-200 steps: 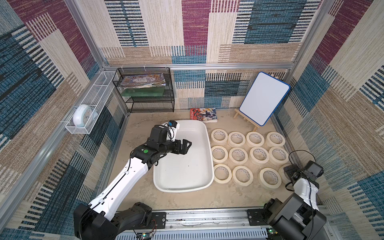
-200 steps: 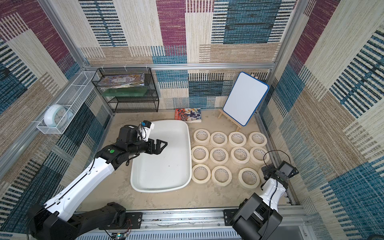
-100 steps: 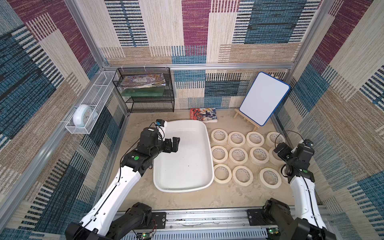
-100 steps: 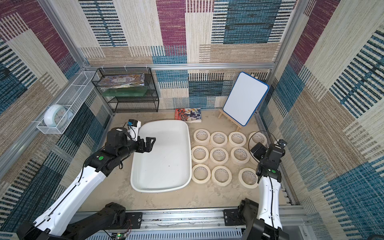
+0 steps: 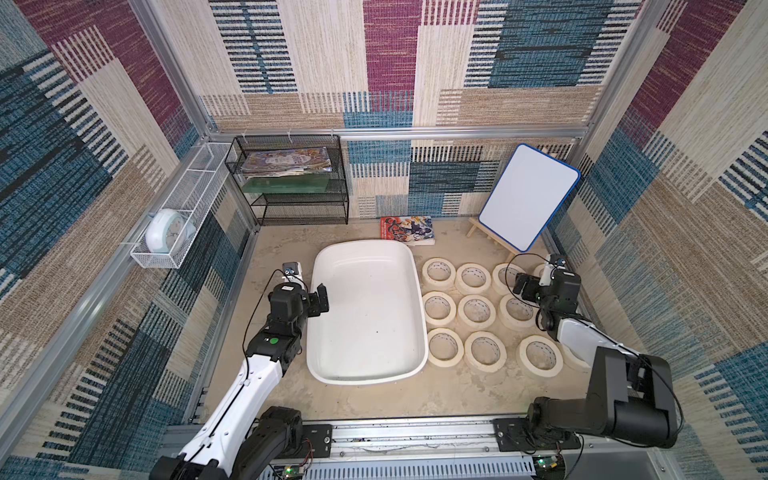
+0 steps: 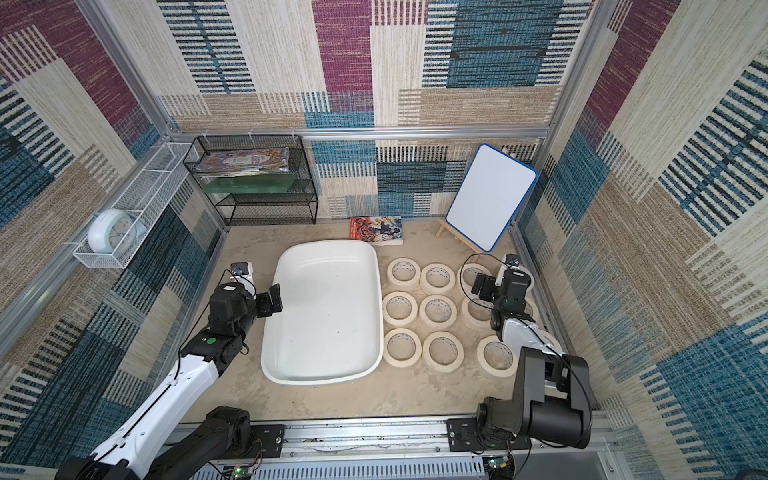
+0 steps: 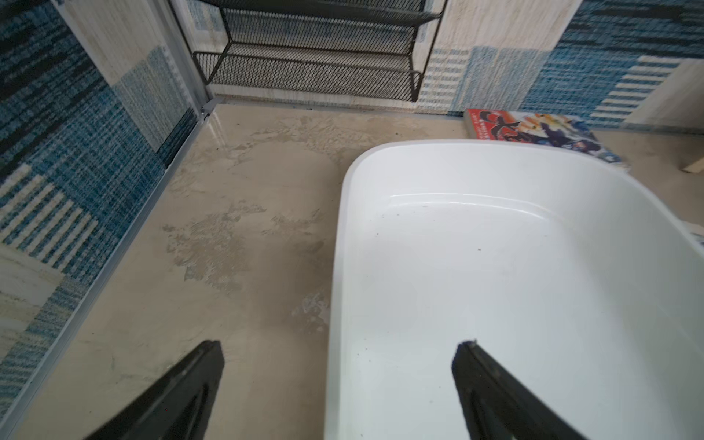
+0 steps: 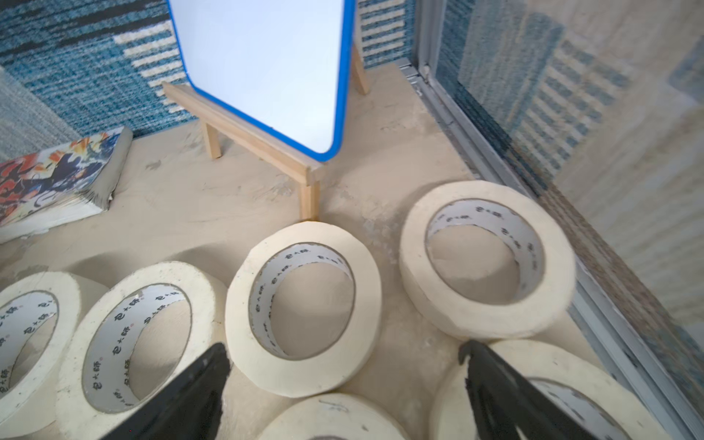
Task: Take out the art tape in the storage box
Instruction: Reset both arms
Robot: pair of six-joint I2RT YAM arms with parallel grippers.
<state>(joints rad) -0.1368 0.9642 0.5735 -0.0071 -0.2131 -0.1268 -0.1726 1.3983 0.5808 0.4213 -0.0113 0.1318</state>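
The storage box [image 5: 370,320] [image 6: 328,324] is a shallow white tub in the middle of the table, and its inside shows only bare white. Several cream art tape rolls [image 5: 476,329] [image 6: 438,326] lie flat in rows on the table to its right. My left gripper [image 5: 318,300] [image 7: 339,346] hangs open and holds nothing, straddling the box's left rim [image 7: 337,244]. My right gripper [image 5: 524,289] [image 8: 344,348] is open and holds nothing above the back right rolls. One roll [image 8: 304,377] lies just ahead of its fingers.
A black wire rack [image 5: 291,183] stands at the back left. A book [image 5: 407,230] lies behind the box, and a whiteboard on a wooden easel [image 5: 528,199] stands at the back right. A white wire basket with a clock [image 5: 166,230] hangs on the left wall.
My left gripper has drawn back leftward from over the box to its left rim. My right arm has swung from the front right corner to above the tape rolls. Both grippers stayed open.
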